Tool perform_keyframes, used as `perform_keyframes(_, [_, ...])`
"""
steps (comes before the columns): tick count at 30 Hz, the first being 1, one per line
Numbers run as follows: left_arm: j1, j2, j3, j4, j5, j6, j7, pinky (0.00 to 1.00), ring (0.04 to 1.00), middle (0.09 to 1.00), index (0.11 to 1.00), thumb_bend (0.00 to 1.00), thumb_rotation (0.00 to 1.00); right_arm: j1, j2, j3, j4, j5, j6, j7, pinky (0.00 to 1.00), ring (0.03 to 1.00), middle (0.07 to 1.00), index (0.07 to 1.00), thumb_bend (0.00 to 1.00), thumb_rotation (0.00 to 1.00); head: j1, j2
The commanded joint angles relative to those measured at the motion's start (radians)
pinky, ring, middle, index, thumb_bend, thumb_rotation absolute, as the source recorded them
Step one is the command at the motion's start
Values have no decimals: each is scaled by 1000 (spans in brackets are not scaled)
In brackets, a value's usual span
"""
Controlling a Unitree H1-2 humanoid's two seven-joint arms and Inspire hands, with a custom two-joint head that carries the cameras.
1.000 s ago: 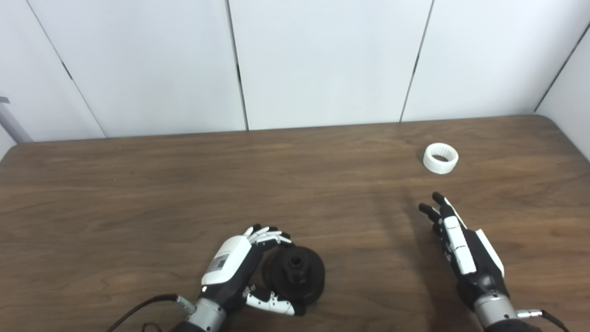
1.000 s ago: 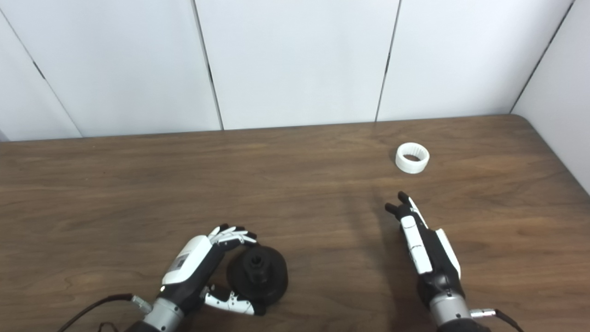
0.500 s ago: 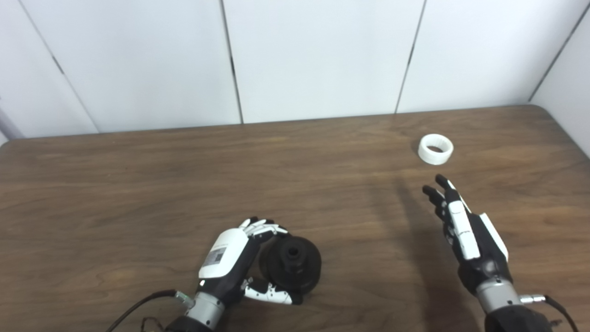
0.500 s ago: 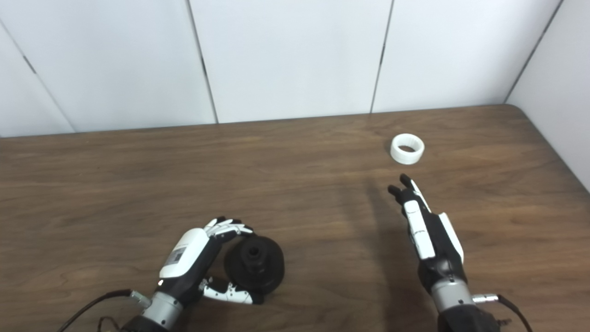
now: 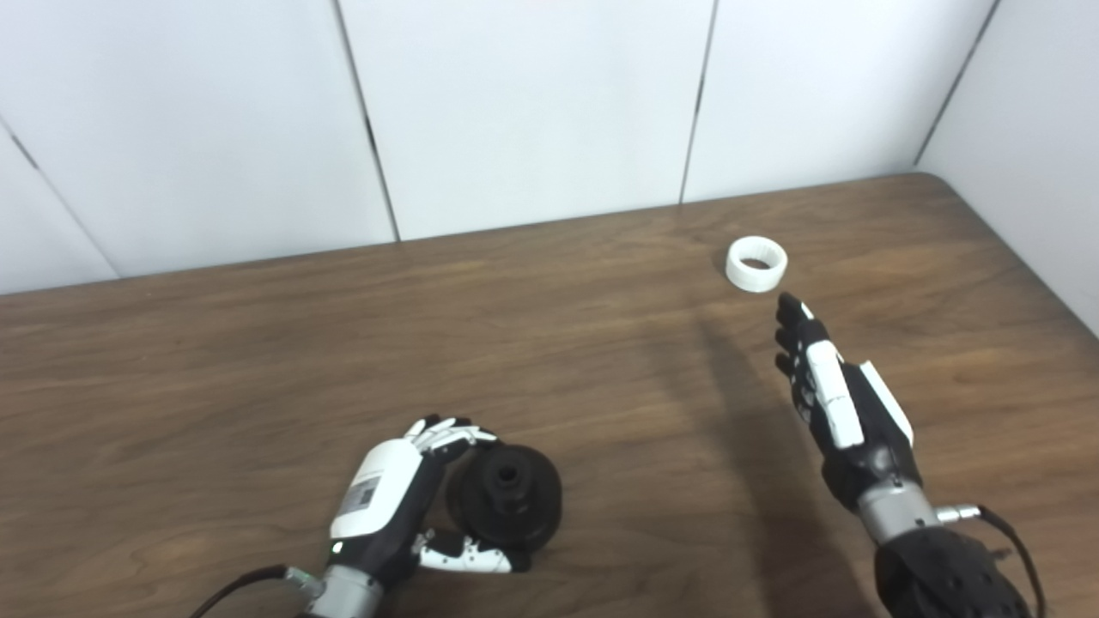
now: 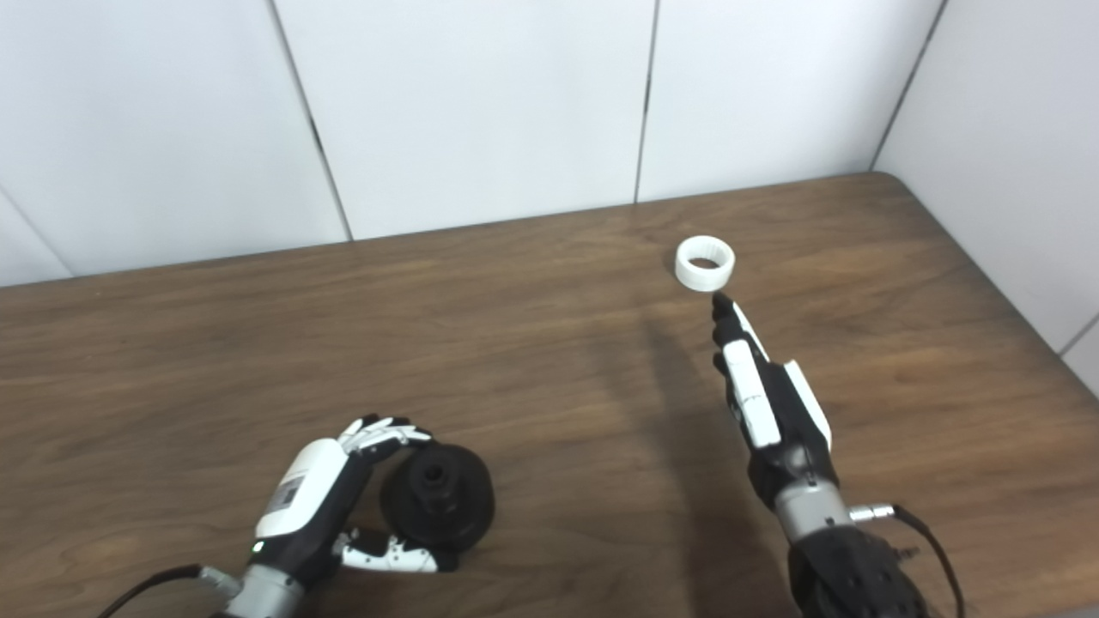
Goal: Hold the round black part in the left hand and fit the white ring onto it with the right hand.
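Observation:
The round black part (image 5: pixel 508 499) rests on the wooden table near the front, its hub facing up. My left hand (image 5: pixel 391 493) wraps it from the left, fingers curled over its far rim and thumb along its near rim. The white ring (image 5: pixel 756 264) lies flat at the far right of the table. Just short of it is my right hand (image 5: pixel 837 403), open with the fingers stretched out straight and nothing in it. Its fingertips (image 6: pixel 719 305) point at the ring and stay a little apart from it.
White wall panels (image 5: pixel 532 112) stand right behind the table's far edge, and a side wall (image 6: pixel 1004 154) runs along the right. The table's rounded far-right corner (image 5: pixel 932 182) is close to the ring. A cable (image 5: pixel 1009 536) trails from my right wrist.
The camera has swung to the right, shifting the whole picture. My right hand has moved forward, closing most of the gap to the white ring. The left hand keeps its hold on the black part.

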Motion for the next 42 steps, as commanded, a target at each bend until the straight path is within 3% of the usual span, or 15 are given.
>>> perform_keyframes(1, [-11, 22, 6, -6, 6, -7, -9, 938, 884, 793, 485, 523, 53, -66, -10, -12, -42, -38, 13, -8, 996, 1000, 997, 983, 630, 979, -13, -1])
perform_keyframes(5, [-8, 22, 16, -8, 1, -10, -16, 944, 886, 788, 485, 523, 52, -116, -63, -11, -28, -128, 26, 10, 969, 992, 989, 961, 611, 711, -37, -4])
perform_keyframes(7, [-6, 22, 19, -12, 1, -10, -22, 948, 888, 787, 485, 523, 52, -144, -93, -12, -15, -195, 26, 38, 943, 978, 982, 913, 652, 574, -42, -5])
perform_keyframes(12, [-2, 20, 24, -19, 0, -6, -33, 946, 897, 794, 485, 523, 52, -226, -145, -41, 36, -319, 26, 142, 944, 970, 975, 902, 694, 496, -65, -12])
perform_keyframes(23, [2, 16, 27, -22, -3, -14, -35, 915, 899, 797, 485, 523, 52, -441, -233, -128, 212, -639, 27, 467, 872, 929, 947, 930, 836, 502, -66, -17])
perform_keyframes(27, [3, 16, 27, -25, 6, -13, -33, 889, 885, 792, 485, 523, 52, -502, -296, -94, 280, -740, 27, 540, 918, 981, 979, 950, 961, 556, -65, -17])
perform_keyframes(29, [5, 14, 28, -29, 6, -8, -38, 896, 889, 796, 485, 523, 52, -533, -313, -79, 312, -788, 27, 569, 970, 995, 995, 947, 988, 525, -65, -19])
perform_keyframes(35, [10, 13, 29, -35, 8, -6, -42, 859, 883, 796, 485, 523, 53, -599, -353, -31, 391, -857, 27, 613, 1000, 1000, 1000, 929, 1000, 443, -60, -18])
perform_keyframes(42, [13, 13, 30, -40, 8, -9, -44, 896, 888, 795, 485, 523, 53, -680, -416, 63, 510, -945, 26, 671, 1000, 1000, 1000, 904, 1000, 418, -56, -14])
